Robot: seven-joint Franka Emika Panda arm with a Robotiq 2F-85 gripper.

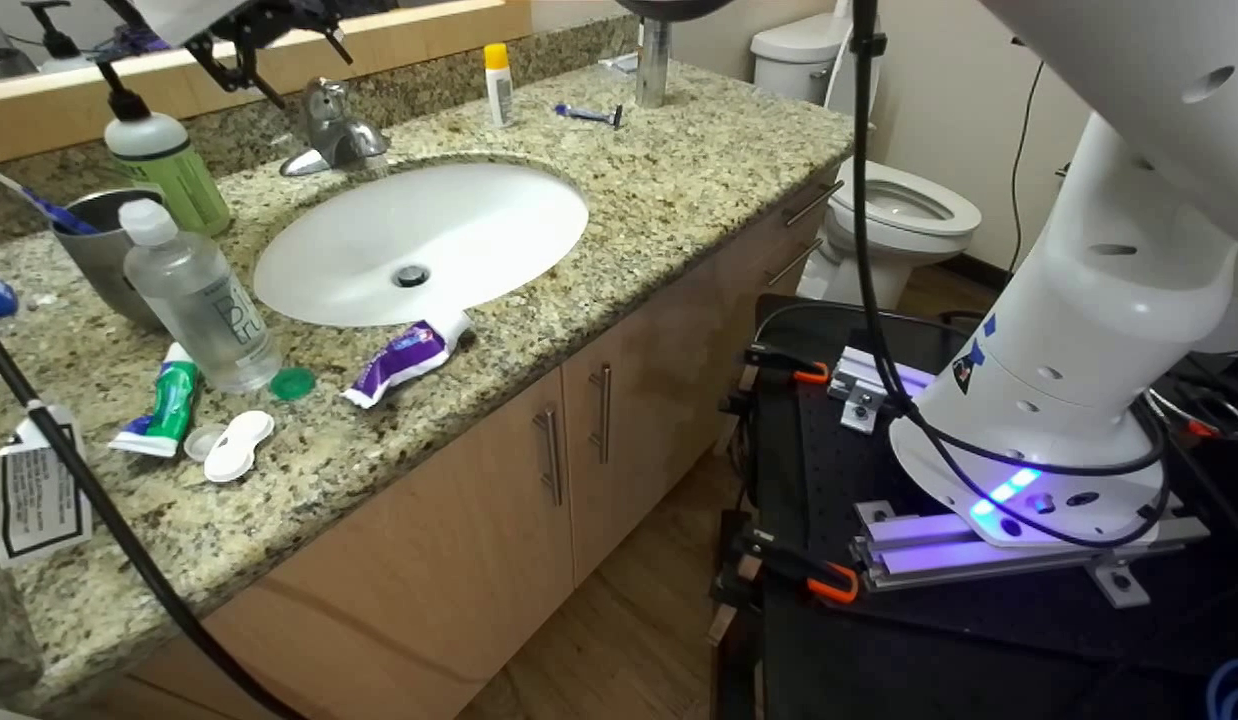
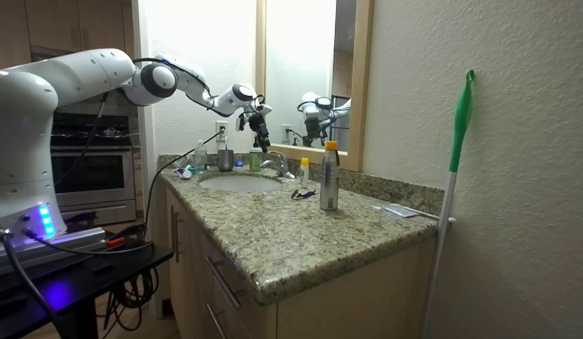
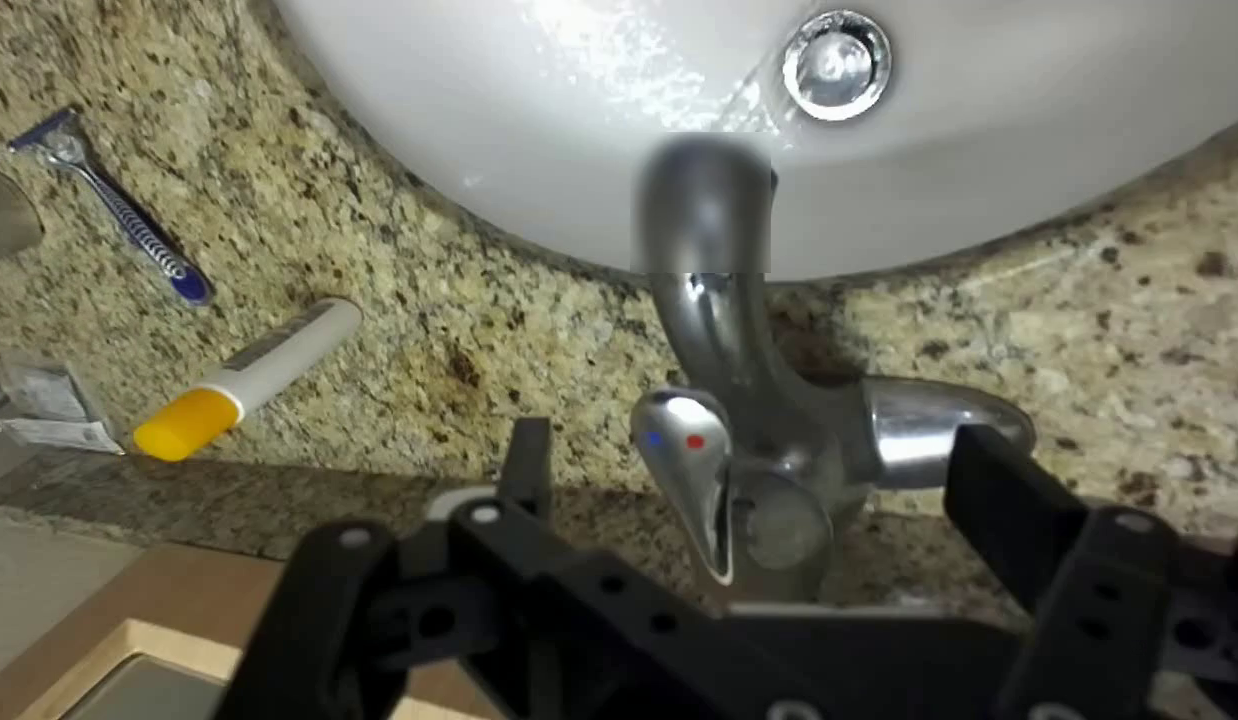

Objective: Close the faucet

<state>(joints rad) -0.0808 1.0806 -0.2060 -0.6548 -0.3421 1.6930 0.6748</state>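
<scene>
My gripper [image 3: 751,455], jaws spread, near the faucet [image 1: 341,138], its lever [image 3: 685,450] dotted red and blue, clear bottle [image 1: 204,312] partly reading "tru"

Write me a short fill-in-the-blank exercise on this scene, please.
In the wrist view, the gripper is ____, not shut.
The faucet has a lever with a red dot and a ____ one.
In an exterior view, the pole by the wall has a ____ handle.
Missing words: open; blue; green.
</scene>
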